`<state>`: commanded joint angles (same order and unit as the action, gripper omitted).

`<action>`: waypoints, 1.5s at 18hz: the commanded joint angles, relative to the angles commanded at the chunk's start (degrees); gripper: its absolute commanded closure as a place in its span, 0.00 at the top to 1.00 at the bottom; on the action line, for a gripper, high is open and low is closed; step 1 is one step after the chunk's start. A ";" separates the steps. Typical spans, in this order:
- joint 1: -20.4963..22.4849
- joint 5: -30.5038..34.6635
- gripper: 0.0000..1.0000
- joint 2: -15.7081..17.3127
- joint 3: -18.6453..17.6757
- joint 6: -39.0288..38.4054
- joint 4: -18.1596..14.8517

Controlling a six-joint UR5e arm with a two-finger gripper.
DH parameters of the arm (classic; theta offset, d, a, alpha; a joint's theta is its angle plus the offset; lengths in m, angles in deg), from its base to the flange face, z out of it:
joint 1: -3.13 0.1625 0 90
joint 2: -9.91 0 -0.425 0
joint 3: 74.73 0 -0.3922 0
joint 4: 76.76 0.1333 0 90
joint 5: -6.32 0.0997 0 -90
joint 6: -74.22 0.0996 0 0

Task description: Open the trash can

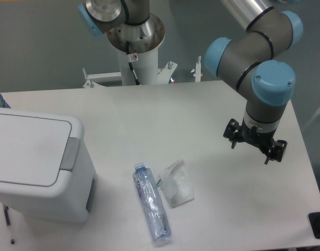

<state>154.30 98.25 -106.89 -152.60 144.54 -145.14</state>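
Observation:
The trash can (pixel 42 201) is a large white boxy bin at the left of the table, reaching past the left edge of the view. Its flat white lid (pixel 26 149) lies down flat, and a grey push tab (pixel 71 153) sits on the lid's right edge. My gripper (pixel 251 148) hangs over the right side of the table, far from the bin and pointing down. Its two black fingers (pixel 232 137) stand well apart with nothing between them. The wrist above hides part of the gripper.
A clear plastic bottle (pixel 151 204) with a blue cap lies flat near the table's front, right of the bin. A crumpled clear wrapper (pixel 176 184) lies beside it. The arm's white base post (pixel 136 49) stands at the back. The table's right edge runs close to the gripper.

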 joint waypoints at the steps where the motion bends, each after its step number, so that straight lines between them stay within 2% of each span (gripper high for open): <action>1: 0.00 0.00 1.00 0.00 0.00 0.09 -0.09; 8: -0.96 -2.01 1.00 0.97 -0.35 -0.18 -0.18; 11: -1.05 -5.87 1.00 2.37 -2.80 -2.27 -0.09; 13: -1.14 -10.09 1.00 2.90 -3.69 -6.48 0.00; 19: -4.83 -15.98 1.00 4.30 -3.78 -22.91 0.17; 23: -6.41 -24.33 1.00 6.85 -3.95 -31.88 0.70; 27: -8.26 -28.73 1.00 10.36 -3.78 -38.66 0.88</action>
<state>146.04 69.52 -96.53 -156.38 105.87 -144.26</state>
